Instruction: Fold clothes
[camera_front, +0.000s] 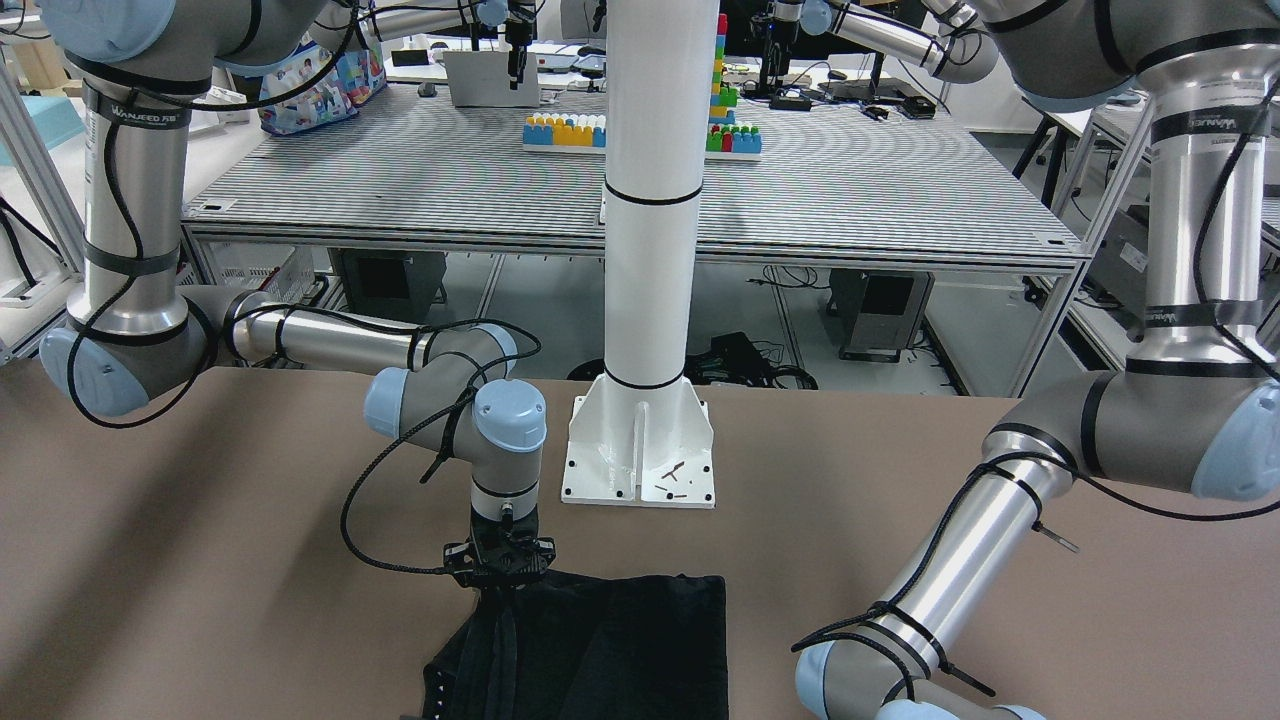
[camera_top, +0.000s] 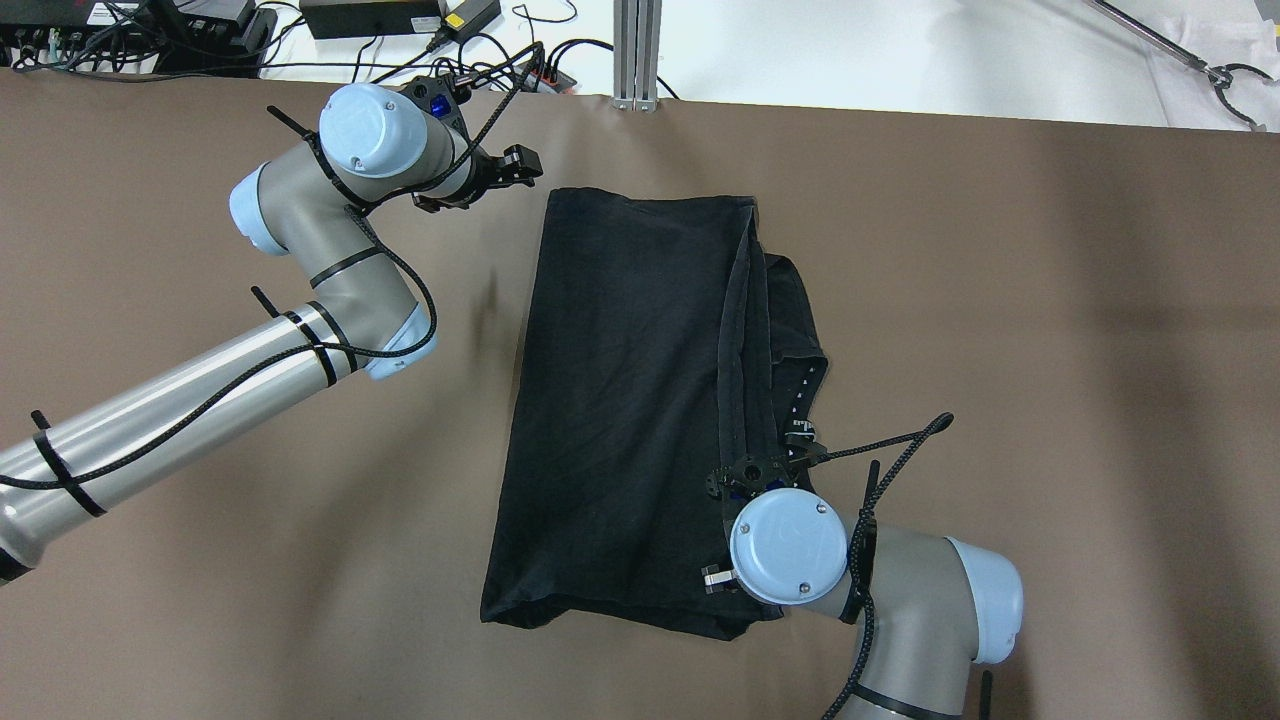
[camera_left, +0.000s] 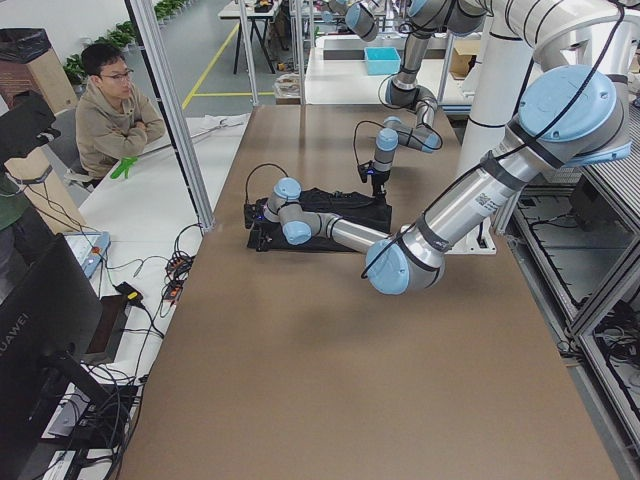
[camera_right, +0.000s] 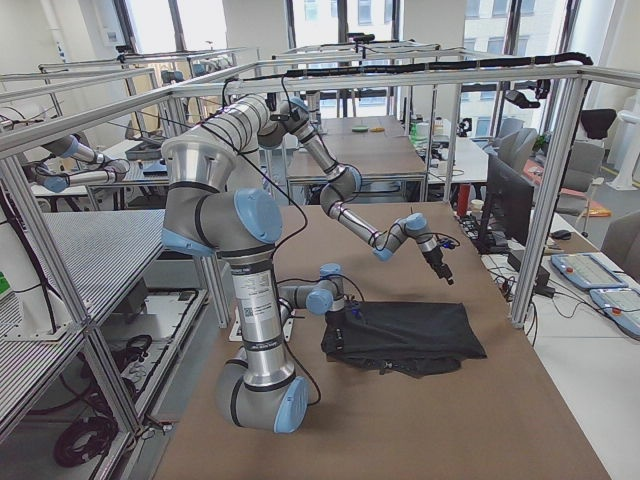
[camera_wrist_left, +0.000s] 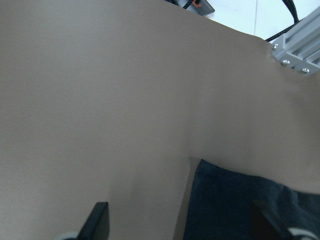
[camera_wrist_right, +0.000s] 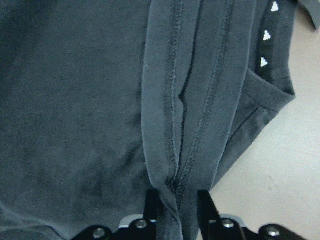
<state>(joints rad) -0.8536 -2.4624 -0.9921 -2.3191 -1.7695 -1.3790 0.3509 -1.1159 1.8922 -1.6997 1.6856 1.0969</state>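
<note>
My right pincer (camera_wrist_right: 178, 201) is closing on the doubled hem of the black garment (camera_top: 620, 400) lying on the surface (camera_top: 1000, 300), likely to carry the fold over, while my left pincer (camera_top: 512, 168) hangs released beside its corner.

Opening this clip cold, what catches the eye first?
A black garment lies folded lengthwise in the middle of the brown table. The right gripper is closing on its layered seamed edge, while the left gripper hovers open beside the garment's far left corner.
</note>
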